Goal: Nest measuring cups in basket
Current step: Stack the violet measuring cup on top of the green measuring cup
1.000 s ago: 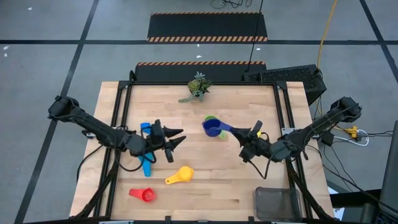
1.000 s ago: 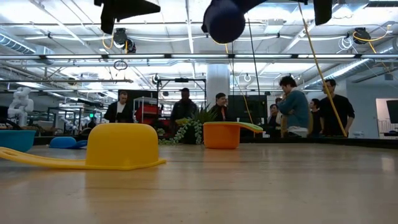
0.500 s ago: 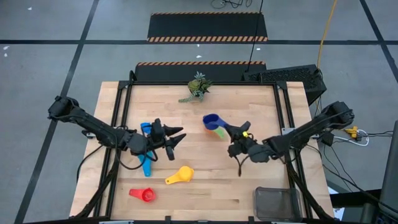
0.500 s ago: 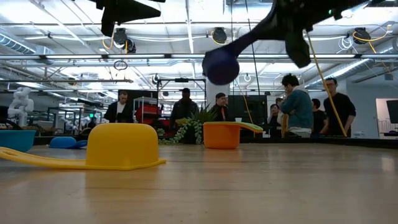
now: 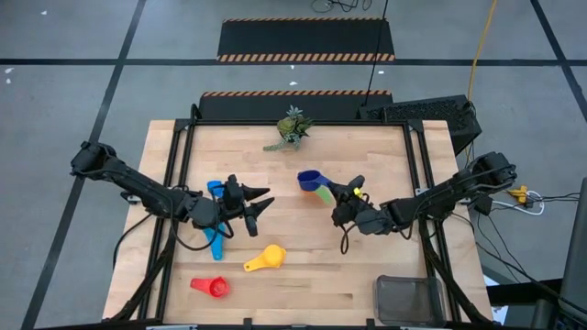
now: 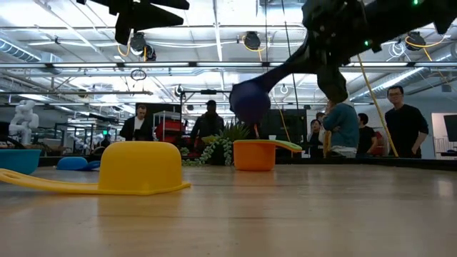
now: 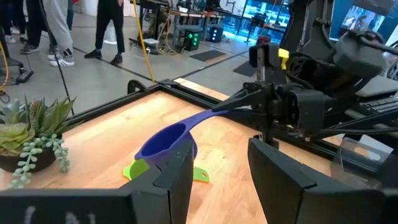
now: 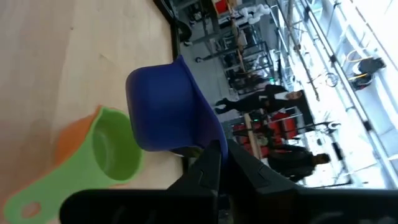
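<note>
My right gripper (image 5: 342, 195) is shut on the dark blue measuring cup (image 5: 310, 180), which hangs in the air (image 6: 250, 103) just above the green cup (image 5: 324, 193). The green cup sits in the orange cup (image 6: 255, 155) on the table. My left gripper (image 5: 260, 203) hovers open over the table's left half, touching nothing. Under its arm lies a light blue cup (image 5: 216, 242), partly hidden. The yellow cup (image 5: 266, 258) lies bowl down, and the red cup (image 5: 213, 287) lies near the near edge. The clear grey plastic basket (image 5: 410, 300) stands at the near right corner. My right gripper pinches the dark blue cup's flat handle (image 7: 214, 114) between its two fingers (image 8: 208, 163), coming from the table's right and lying along the handle. The cup is lifted clear and tilted, with its bowl (image 8: 163, 112) lower than the fingers and pointing toward the table's left.
A small green plant (image 5: 292, 128) stands near the far edge. Black rails (image 5: 181, 151) run along the table's left and right sides. Bare wood lies between the yellow cup and the basket. People stand in the room beyond the table (image 6: 335, 118).
My right gripper has moved toward the table's left and come down, tipping as it went. The dark blue cup has sunk from high above the table to just over the orange and green cups, its bowl now slanting down. The left arm has kept still.
</note>
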Controlling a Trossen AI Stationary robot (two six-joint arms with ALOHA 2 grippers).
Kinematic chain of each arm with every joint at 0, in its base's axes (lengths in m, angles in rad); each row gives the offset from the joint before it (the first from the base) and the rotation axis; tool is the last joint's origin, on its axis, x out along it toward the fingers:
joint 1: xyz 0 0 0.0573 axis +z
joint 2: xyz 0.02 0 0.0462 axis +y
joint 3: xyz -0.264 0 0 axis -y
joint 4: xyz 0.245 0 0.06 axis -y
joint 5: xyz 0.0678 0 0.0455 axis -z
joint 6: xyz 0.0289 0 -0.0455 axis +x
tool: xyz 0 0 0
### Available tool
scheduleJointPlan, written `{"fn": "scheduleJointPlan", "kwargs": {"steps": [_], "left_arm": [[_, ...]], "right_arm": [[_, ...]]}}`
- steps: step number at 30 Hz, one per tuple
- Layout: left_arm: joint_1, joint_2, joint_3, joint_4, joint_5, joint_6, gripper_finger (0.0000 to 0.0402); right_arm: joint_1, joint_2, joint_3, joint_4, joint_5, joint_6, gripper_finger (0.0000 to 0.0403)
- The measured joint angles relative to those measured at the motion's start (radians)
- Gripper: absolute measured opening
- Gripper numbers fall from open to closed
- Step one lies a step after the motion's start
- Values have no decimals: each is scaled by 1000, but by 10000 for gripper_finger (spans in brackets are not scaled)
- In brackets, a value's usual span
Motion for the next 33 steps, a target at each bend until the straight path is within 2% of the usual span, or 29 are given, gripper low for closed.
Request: {"fn": "scheduleJointPlan", "kwargs": {"steps": [13, 24, 33], "left_arm": [[0, 0, 0, 0, -14, 7, 154], [12, 0, 0, 3, -20, 1, 154], [12, 0, 0, 4, -21, -1, 154]], "right_arm": [[-7, 0, -142, 214, -7, -8, 0], [-9, 0, -185, 278, -57, -12, 0], [-53, 1, -228, 362, -88, -22, 0]]}}
